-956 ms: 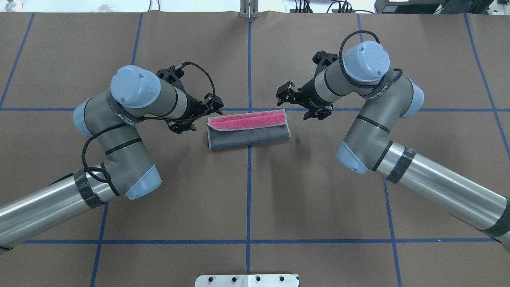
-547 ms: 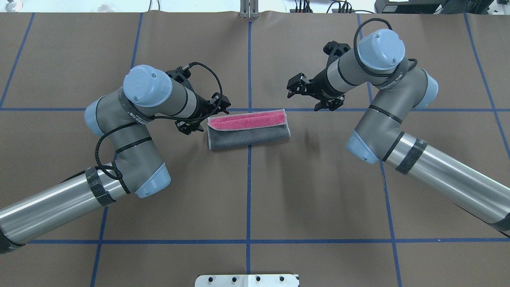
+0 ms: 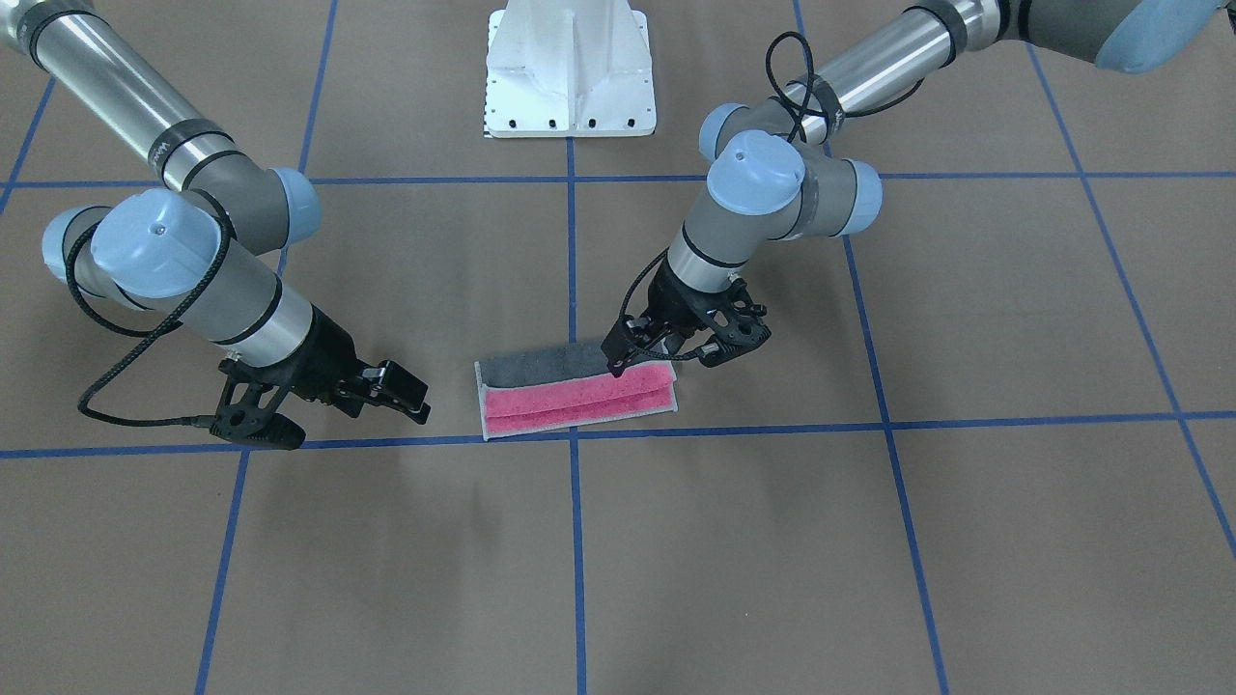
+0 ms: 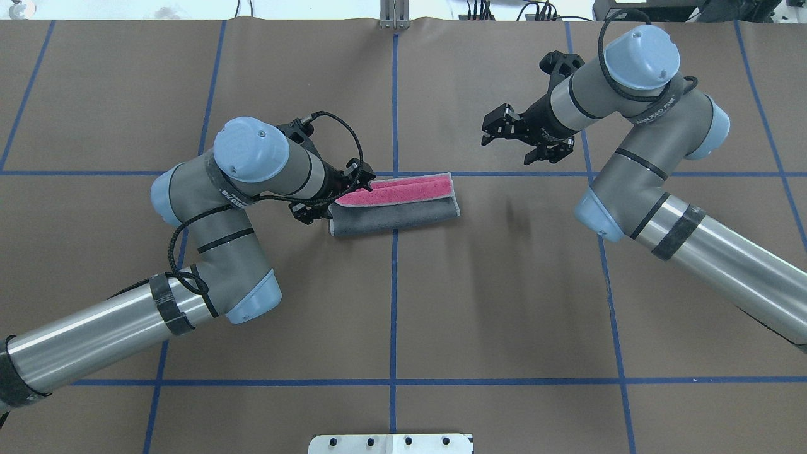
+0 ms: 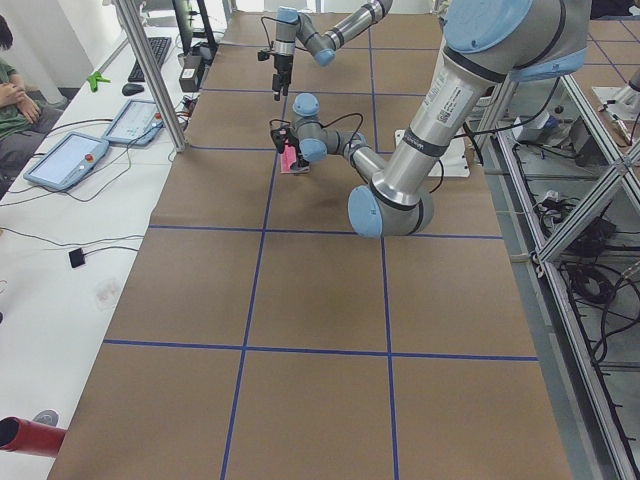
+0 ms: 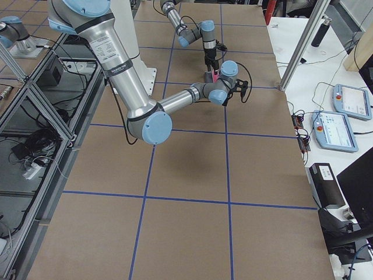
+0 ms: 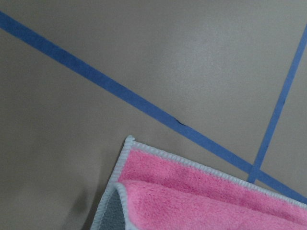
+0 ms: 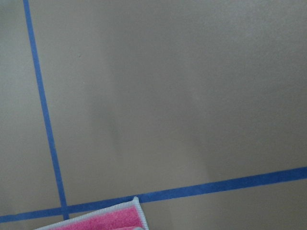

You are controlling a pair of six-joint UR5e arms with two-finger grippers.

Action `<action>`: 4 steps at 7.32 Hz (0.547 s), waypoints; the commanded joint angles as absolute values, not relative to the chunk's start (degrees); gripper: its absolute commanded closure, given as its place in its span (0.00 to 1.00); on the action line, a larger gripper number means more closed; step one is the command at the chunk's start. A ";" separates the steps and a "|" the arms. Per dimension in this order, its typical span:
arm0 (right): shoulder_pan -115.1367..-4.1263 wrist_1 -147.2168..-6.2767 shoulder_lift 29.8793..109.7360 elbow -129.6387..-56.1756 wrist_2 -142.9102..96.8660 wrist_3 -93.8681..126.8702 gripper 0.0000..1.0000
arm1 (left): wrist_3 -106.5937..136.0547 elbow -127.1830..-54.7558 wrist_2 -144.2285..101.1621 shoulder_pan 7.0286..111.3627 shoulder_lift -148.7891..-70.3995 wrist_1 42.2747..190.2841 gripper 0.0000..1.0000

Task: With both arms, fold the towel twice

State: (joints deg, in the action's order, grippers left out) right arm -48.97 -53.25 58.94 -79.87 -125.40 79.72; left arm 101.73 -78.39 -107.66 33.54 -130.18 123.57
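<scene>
Towel [image 4: 394, 203]: folded to a strip, flat on bench [image 4: 403, 302], just robot-side of tape cross [image 4: 395, 172], lying across its fwd line. Pink band on side nearer cross, grey flap on robot side.
L claw [image 4: 334, 195]: just left of cross, over towel's L end. Fingers spread wide, nothing held.
R claw [image 4: 521, 141]: well right of cross, on its far side, apart from towel. Fingers spread, nothing held.
</scene>
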 commanded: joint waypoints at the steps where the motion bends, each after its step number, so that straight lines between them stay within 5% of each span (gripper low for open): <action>1: -49.92 -53.17 59.59 -79.80 -126.64 78.84 0.01 | 101.78 -76.91 -107.40 33.22 -131.48 123.57 0.01; 4: -52.03 -53.17 61.17 -79.80 -129.36 75.86 0.01 | 101.78 -71.82 -106.27 33.22 -134.81 126.73 0.01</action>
